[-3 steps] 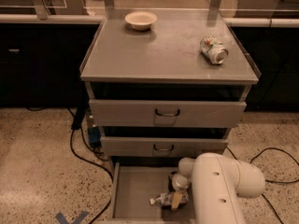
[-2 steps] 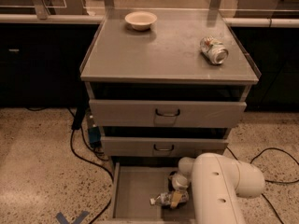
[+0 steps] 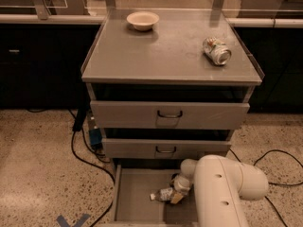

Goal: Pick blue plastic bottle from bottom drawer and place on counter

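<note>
- Your gripper (image 3: pixel 180 189) sits low inside the bottom drawer (image 3: pixel 135 197); you cannot tell whether it grips anything.
- The blue plastic bottle (image 3: pixel 164 194) lies on its side just beside it.

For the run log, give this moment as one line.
stage: pick | gripper: in bottom drawer, at blue plastic bottle | counter: no bottle yet

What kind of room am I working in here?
Probably a robot test area styled as a kitchen: grey drawer cabinet, dark cabinetry behind, loose cables on speckled floor. The hand sits in the bottom drawer by the blue plastic bottle.
</note>
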